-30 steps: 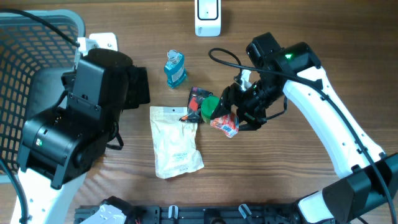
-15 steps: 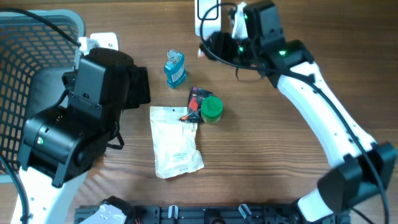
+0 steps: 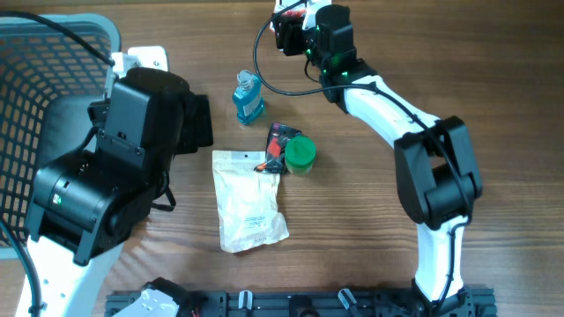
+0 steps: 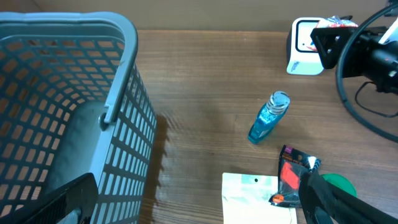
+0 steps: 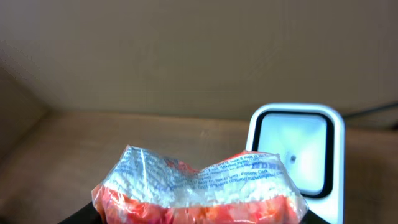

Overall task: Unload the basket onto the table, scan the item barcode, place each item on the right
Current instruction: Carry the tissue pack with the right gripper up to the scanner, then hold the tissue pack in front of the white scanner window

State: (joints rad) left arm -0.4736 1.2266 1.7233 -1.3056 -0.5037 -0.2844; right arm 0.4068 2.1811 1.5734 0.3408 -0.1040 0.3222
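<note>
A clear plastic packet (image 5: 199,183) with red-orange contents and blue print fills the lower part of the right wrist view. My right gripper (image 5: 199,218) holds it from below. Just behind it stands the white barcode scanner (image 5: 292,152), its window facing the packet. Overhead, the right gripper (image 3: 289,25) is at the table's far edge with the packet (image 3: 291,10) at its tip. In the left wrist view the packet (image 4: 339,23) hangs beside the scanner (image 4: 303,51). My left gripper (image 4: 196,211) is open and holds nothing, near the basket.
A grey mesh basket (image 3: 35,79) fills the left side. At mid-table lie a blue bottle (image 3: 248,97), a green-lidded jar (image 3: 300,154), a black-and-red packet (image 3: 280,141) and a white pouch (image 3: 249,207). The right arm's cable (image 3: 264,66) loops above the bottle.
The right arm has carried the red-orange packet from beside the green jar at mid-table up to the scanner at the far edge. The left arm has not moved.
</note>
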